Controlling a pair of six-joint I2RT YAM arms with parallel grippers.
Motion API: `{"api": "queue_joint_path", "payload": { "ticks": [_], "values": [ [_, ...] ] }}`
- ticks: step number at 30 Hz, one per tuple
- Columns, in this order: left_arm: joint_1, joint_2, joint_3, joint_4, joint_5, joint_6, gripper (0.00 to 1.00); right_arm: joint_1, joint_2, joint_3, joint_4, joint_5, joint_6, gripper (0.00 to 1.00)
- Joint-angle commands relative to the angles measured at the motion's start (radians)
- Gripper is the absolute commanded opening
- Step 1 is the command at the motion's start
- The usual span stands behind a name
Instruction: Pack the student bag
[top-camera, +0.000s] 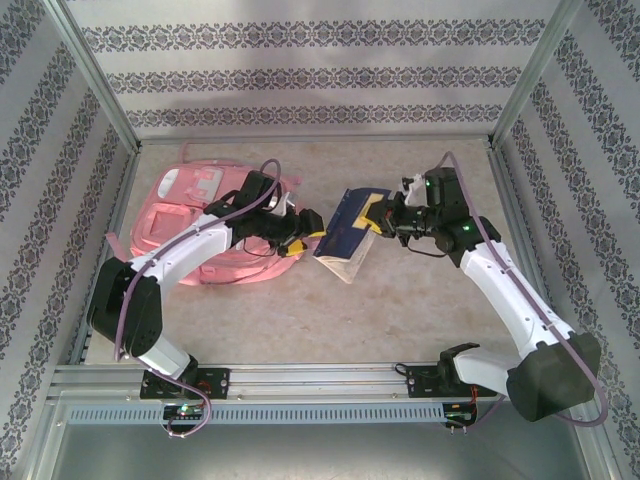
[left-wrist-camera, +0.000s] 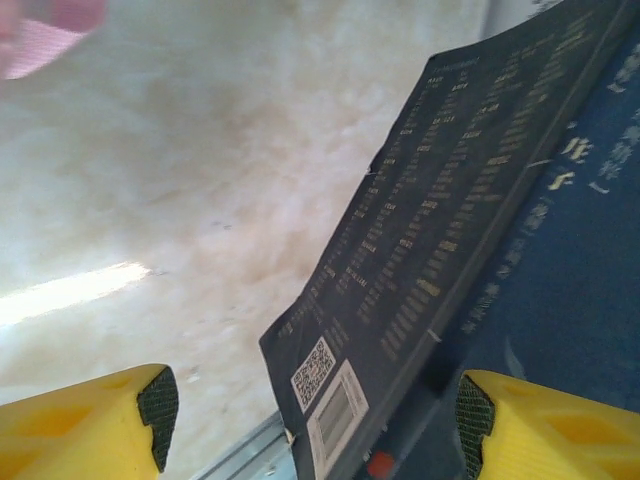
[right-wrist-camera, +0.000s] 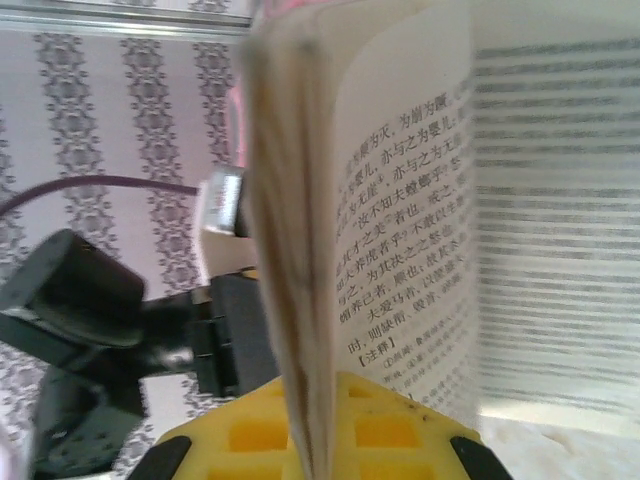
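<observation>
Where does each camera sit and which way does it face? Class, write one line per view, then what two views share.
Top external: above and behind the arm bases, looking down on the table, the student bag, the book; both arms, left gripper and right gripper show.
Left wrist: on the left wrist, facing the book's dark cover and tabletop; its open yellow fingers show.
Right wrist: on that wrist, facing printed pages its fingers clamp.
Both wrist views share the book.
</observation>
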Motion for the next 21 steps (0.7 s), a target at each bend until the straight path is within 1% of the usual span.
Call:
{"api": "queue_joint_path", "payload": {
  "ticks": [1,3,6,9,16,19,21],
  "values": [
    [0.001,-0.035,-0.054,0.346,0.104,-0.227,0.74,0.009,0.014,0.035,0.124,-0.054,0.120,0.01],
    [0.000,-0.031,-0.098,0.512,0.123,-0.333,0.73,0.009,0.020,0.030,0.197,-0.062,0.177,0.01],
    [0.001,-0.020,-0.161,0.717,0.113,-0.474,0.73,0.011,0.028,0.011,0.291,-0.067,0.256,0.01],
    [0.001,-0.014,-0.178,0.757,0.101,-0.496,0.74,0.011,0.032,-0.005,0.382,-0.072,0.325,0.02],
    [0.006,0.005,-0.220,1.094,0.063,-0.691,0.87,0.008,0.028,-0.041,0.419,-0.076,0.352,0.02],
    [0.005,0.015,-0.213,1.190,0.045,-0.752,0.93,0.003,0.021,-0.060,0.428,-0.076,0.354,0.02],
    [0.005,0.020,-0.208,1.231,0.033,-0.774,0.93,-0.001,0.016,-0.073,0.443,-0.076,0.361,0.02]
  ]
}}
